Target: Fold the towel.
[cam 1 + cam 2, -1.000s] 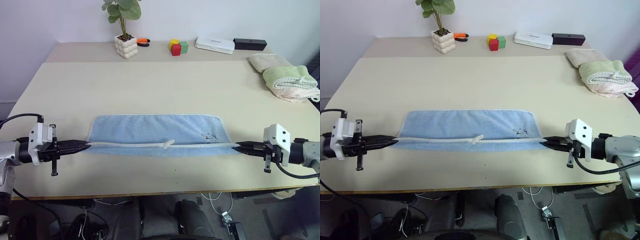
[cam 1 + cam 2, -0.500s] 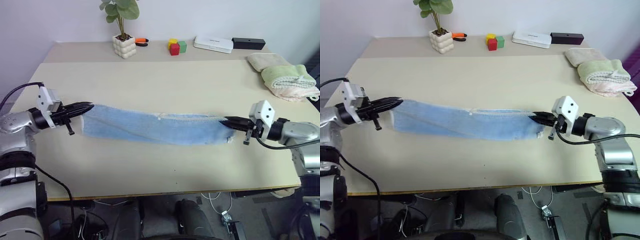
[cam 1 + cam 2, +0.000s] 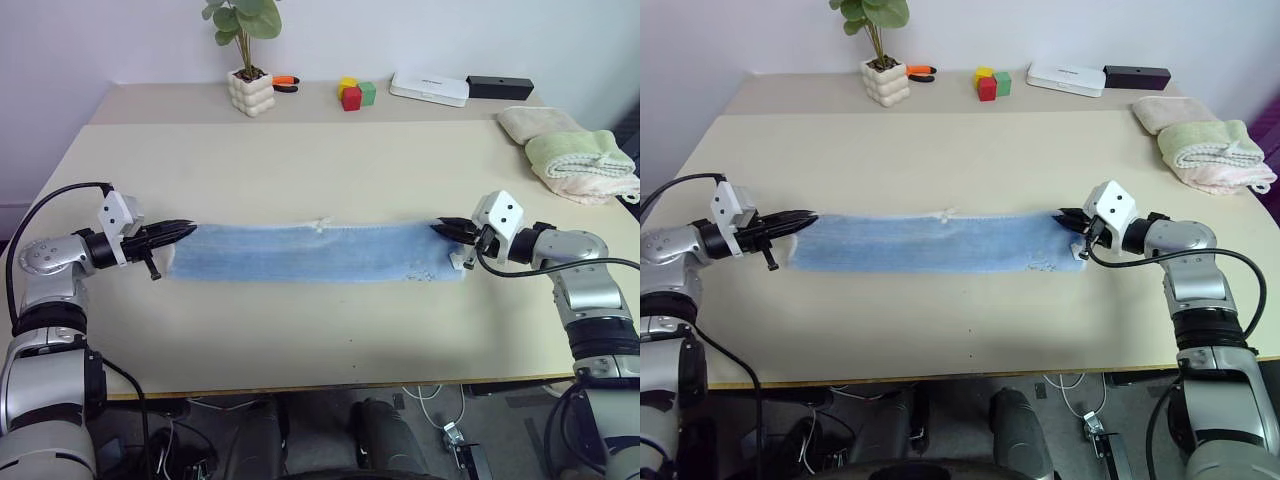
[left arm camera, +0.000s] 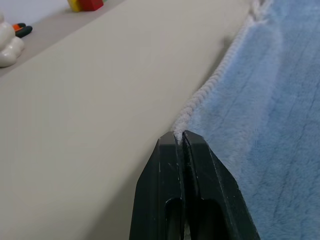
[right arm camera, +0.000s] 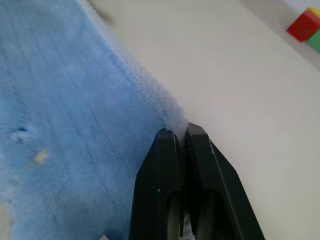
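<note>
Because it is soft, light terry cloth, the towel (image 3: pixel 318 251) sags and drapes unless held taut by its hem corners. It lies as a long doubled strip across the middle of the worktop (image 3: pixel 320 170). Left end effector (image 3: pixel 186 230) and right end effector (image 3: pixel 440 228) each pinch a corner of the whitish hem.

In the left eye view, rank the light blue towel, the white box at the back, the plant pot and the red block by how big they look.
1. Light blue towel, clearly the largest.
2. White box.
3. Plant pot, close to the box in area, so that order is unsure.
4. Red block, the smallest.
The last three sit farther from the camera, which shrinks them.
</note>
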`<state>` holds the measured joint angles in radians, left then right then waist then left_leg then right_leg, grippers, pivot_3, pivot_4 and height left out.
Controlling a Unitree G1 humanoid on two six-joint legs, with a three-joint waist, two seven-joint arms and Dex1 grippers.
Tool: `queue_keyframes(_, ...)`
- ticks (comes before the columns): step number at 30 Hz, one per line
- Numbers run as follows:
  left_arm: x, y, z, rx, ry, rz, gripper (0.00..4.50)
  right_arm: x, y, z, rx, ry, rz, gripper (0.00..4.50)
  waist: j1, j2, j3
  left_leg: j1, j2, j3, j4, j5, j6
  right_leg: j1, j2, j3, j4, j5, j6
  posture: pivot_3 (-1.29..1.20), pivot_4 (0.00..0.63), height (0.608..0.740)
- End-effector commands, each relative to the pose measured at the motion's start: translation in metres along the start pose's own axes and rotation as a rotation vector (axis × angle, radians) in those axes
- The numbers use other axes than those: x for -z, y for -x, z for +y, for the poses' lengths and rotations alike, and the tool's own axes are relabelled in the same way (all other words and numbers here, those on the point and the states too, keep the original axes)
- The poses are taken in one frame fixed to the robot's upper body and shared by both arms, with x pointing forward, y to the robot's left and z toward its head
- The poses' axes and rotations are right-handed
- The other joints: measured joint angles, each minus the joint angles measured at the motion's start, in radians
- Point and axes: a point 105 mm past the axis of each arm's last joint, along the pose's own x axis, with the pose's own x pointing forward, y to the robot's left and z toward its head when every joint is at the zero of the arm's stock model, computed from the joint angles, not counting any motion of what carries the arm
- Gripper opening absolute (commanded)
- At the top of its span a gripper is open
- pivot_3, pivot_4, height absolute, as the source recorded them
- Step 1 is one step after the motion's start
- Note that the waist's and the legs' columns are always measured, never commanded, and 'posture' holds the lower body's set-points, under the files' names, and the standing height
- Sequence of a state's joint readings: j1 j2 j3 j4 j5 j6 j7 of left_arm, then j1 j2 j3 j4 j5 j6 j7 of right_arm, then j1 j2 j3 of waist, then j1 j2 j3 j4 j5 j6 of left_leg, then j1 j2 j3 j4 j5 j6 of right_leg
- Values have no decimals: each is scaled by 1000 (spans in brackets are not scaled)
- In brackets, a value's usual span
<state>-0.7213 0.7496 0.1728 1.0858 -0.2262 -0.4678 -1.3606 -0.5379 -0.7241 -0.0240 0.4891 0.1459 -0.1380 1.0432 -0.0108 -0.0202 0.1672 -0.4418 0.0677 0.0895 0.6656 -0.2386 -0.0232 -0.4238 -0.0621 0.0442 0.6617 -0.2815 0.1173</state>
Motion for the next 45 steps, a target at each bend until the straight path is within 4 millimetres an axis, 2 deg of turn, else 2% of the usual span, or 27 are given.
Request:
queue_keyframes(1,-4,-2,8,-50,-43,4,0,-10,-1,-13,43,37,-27,96,-1,0,0,0,0,0,0,0,0,0,0,0,0,0,0,0,150,735)
queue_keyframes(10,8,-8,7,-85,-40,61,0,-2,-14,-10,51,36,-19,96,-1,0,0,0,0,0,0,0,0,0,0,0,0,0,0,0,150,735)
queue_keyframes(12,13,-9,4,-72,16,69,0,1,-16,-7,33,7,-15,96,-1,0,0,0,0,0,0,0,0,0,0,0,0,0,0,0,150,735)
queue_keyframes(14,16,-10,7,-97,67,73,0,6,-16,-5,26,-10,5,652,-2,0,0,0,0,0,0,0,0,0,0,0,0,0,0,0,150,735)
queue_keyframes(15,15,-10,8,-100,82,67,295,8,-15,-7,43,-7,12,909,-1,0,0,0,0,0,0,0,0,0,0,0,0,0,0,0,150,735)
queue_keyframes(17,14,-11,8,-96,92,60,937,8,-14,-11,71,-4,12,1808,-2,0,0,0,0,0,0,0,0,0,0,0,0,0,0,0,150,735)
queue_keyframes(22,10,-6,13,-120,61,63,3575,6,-10,-17,116,11,15,4392,-3,0,0,0,0,0,0,0,0,0,0,0,0,0,0,0,150,735)
queue_keyframes(24,7,1,21,-159,82,50,4462,4,-5,-22,142,4,10,4500,-3,0,0,0,0,0,0,0,0,0,0,0,0,0,0,0,150,735)
queue_keyframes(25,5,5,25,-178,100,43,4462,0,-3,-24,153,-1,-8,4500,-3,0,0,0,0,0,0,0,0,0,0,0,0,0,0,0,150,735)
queue_keyframes(26,2,9,30,-204,130,23,4376,-4,1,-30,197,-16,-25,4266,-3,0,0,0,0,0,0,0,0,0,0,0,0,0,0,0,150,735)
queue_keyframes(28,-3,15,38,-257,152,-8,3698,-9,7,-39,260,-35,-41,3475,-3,0,0,0,0,0,0,0,0,0,0,0,1,0,0,0,150,735)
queue_keyframes(29,-11,17,43,-281,157,-54,3235,-17,10,-43,302,-59,-71,3063,-2,0,0,0,0,0,0,0,0,0,0,0,1,0,0,0,150,735)
queue_keyframes(31,-25,16,49,-315,183,-133,2127,-37,9,-45,358,-110,-155,1966,1,0,0,0,0,0,0,0,0,0,0,0,1,0,0,0,150,735)
queue_keyframes(33,-40,9,45,-289,159,-194,1050,-57,5,-43,410,-188,-254,873,-1,0,0,0,0,-1,0,0,0,0,0,0,1,0,0,0,150,735)
queue_keyframes(34,-46,3,45,-297,180,-227,507,-64,-1,-39,439,-236,-293,327,-1,0,0,0,0,-1,0,0,-1,0,0,0,2,0,0,0,150,735)
queue_keyframes(35,-53,-5,44,-310,202,-266,62,-71,-10,-31,450,-267,-323,0,0,0,0,0,0,-1,0,1,-1,0,0,0,2,0,0,0,150,735)
queue_keyframes(38,-71,-28,31,-310,296,-356,62,-80,-30,-12,478,-352,-362,0,-1,0,0,0,0,-2,0,1,-1,0,0,0,3,0,0,0,150,735)
queue_keyframes(41,-93,-58,6,-284,406,-464,62,-72,-51,1,543,-507,-354,0,1,0,0,-1,0,-2,0,1,-1,0,0,0,3,0,0,0,150,735)
queue_keyframes(43,-95,-74,-11,-273,475,-475,62,-72,-68,20,508,-535,-336,0,1,0,0,-1,0,-3,1,1,-1,0,0,0,3,0,0,0,150,735)
queue_keyframes(45,-84,-86,-20,-317,611,-475,62,-63,-82,32,512,-574,-289,0,-2,0,0,-1,0,-3,1,1,-2,0,0,0,3,0,0,0,150,735)
